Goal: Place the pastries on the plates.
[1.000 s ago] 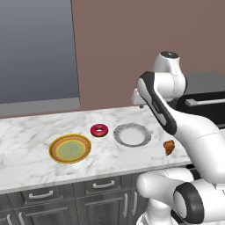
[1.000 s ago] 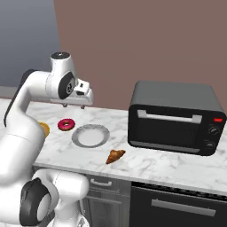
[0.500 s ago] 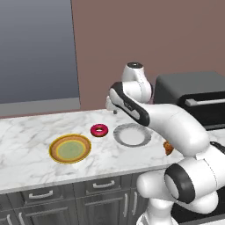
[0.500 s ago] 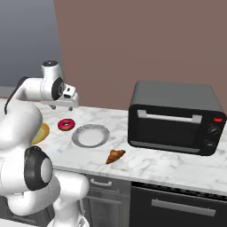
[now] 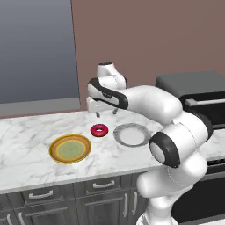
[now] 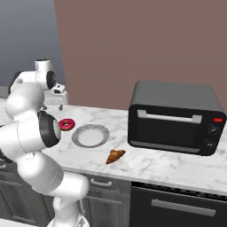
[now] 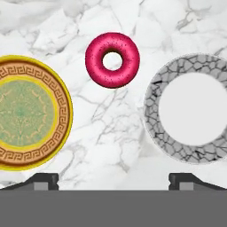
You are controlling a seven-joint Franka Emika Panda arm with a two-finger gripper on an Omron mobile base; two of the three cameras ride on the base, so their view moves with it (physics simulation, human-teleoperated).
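Note:
The magenta-pink frosted donut (image 5: 99,130) (image 6: 67,124) (image 7: 112,60) lies on the marble counter between the two plates. To its left sits the yellow-orange plate (image 5: 70,148) (image 7: 26,113) with a greenish centre, bare. On its right the grey-white plate (image 5: 132,134) (image 6: 90,135) (image 7: 190,108) is bare too. Nearer the counter's front edge, right of the grey plate, lies the brown croissant (image 6: 115,155). My gripper (image 5: 106,114) (image 6: 52,107) (image 7: 114,181) hangs open above the counter in front of the donut, with nothing between its fingertips (image 7: 42,181).
A black toaster oven (image 5: 197,92) (image 6: 175,117) stands at the right end of the counter (image 5: 26,132). A brown wall runs close behind the gripper. Drawers sit below the counter's front edge.
The arm has swung left across the counter, from near the oven to a spot in front of the donut. Donut, croissant and plates have stayed put.

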